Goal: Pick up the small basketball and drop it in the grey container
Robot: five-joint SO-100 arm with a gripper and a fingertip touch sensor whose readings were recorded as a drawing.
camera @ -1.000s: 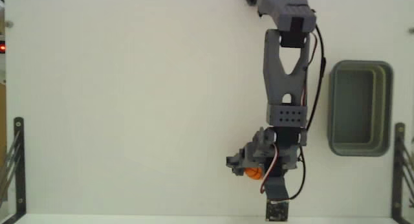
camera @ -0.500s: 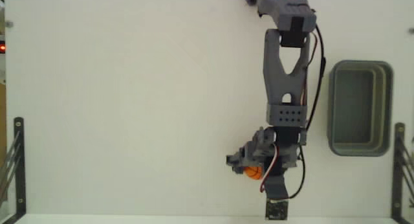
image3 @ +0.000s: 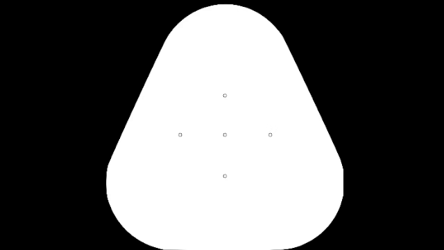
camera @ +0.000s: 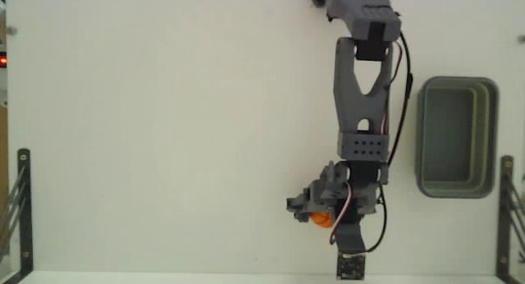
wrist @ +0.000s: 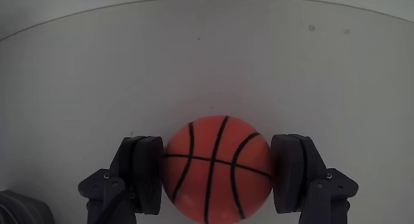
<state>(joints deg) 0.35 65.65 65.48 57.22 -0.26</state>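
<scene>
From my station, the fixed view shows a plain white table (camera: 164, 128) filling nearly the whole frame. I see a black metal bracket (camera: 23, 206) standing at its left edge and another black bracket (camera: 507, 210) at its right edge. A small red light (camera: 2, 61) glows at the far left margin.

— What was hidden?
— In the fixed view the arm (camera: 361, 112) covered most of the small basketball (camera: 321, 222); the wrist view's bottom edge cut off its underside.
— Anything else?
— The arm's base ran off the top edge.
</scene>
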